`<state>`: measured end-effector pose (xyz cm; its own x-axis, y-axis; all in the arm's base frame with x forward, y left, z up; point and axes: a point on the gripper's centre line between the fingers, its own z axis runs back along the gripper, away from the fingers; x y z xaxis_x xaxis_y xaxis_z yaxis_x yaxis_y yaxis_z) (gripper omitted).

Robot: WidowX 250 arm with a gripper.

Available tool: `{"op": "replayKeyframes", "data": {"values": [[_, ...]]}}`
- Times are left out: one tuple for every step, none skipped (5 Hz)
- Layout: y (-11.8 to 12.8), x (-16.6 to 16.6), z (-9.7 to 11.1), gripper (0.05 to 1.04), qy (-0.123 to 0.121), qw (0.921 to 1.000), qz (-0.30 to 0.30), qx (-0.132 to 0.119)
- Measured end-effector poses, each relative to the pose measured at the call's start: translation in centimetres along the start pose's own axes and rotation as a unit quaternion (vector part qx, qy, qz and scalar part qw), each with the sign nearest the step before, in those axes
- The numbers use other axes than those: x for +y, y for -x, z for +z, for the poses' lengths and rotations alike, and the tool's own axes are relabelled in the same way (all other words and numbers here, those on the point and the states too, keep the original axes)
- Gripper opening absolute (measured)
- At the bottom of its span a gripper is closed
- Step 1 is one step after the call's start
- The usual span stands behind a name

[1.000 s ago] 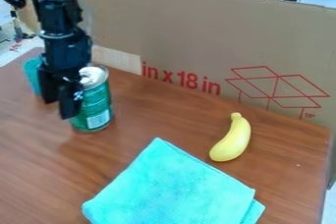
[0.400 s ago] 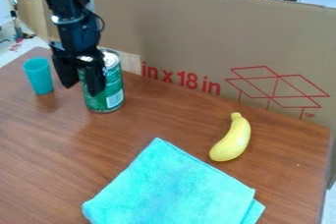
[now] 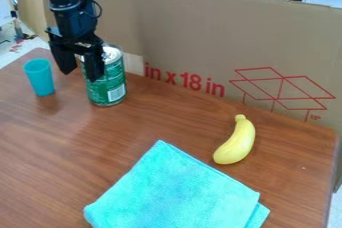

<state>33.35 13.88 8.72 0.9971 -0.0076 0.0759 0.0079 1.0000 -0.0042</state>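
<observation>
So the gripper (image 3: pixel 79 76) was spread pretty wide, nothing between its fingers, up near the green can (image 3: pixel 107 89). One finger covered part of the can's side, though I couldn't tell if they were actually touching. The can stood upright on the wooden table (image 3: pixel 167 122), with a teal cup (image 3: pixel 40 78) upright nearby, toward the view's left edge. A yellow banana (image 3: pixel 236 142) lay well apart, near a folded turquoise cloth (image 3: pixel 177 189). Cardboard (image 3: pixel 194 32) stood behind the can.
</observation>
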Motion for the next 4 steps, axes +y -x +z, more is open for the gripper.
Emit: {"op": "replayKeyframes", "data": {"values": [[1.4, 0.2, 1.0, 1.001, -0.024, 0.9996, 0.012, 0.009], [4.9, -1.0, 3.4, 1.001, -0.048, 0.9984, 0.022, 0.019], [8.1, -2.6, 5.8, 1.001, -0.044, 0.9982, 0.012, 0.038], [10.5, -3.1, 6.3, 1.001, -0.045, 0.9966, 0.012, 0.067]]}}
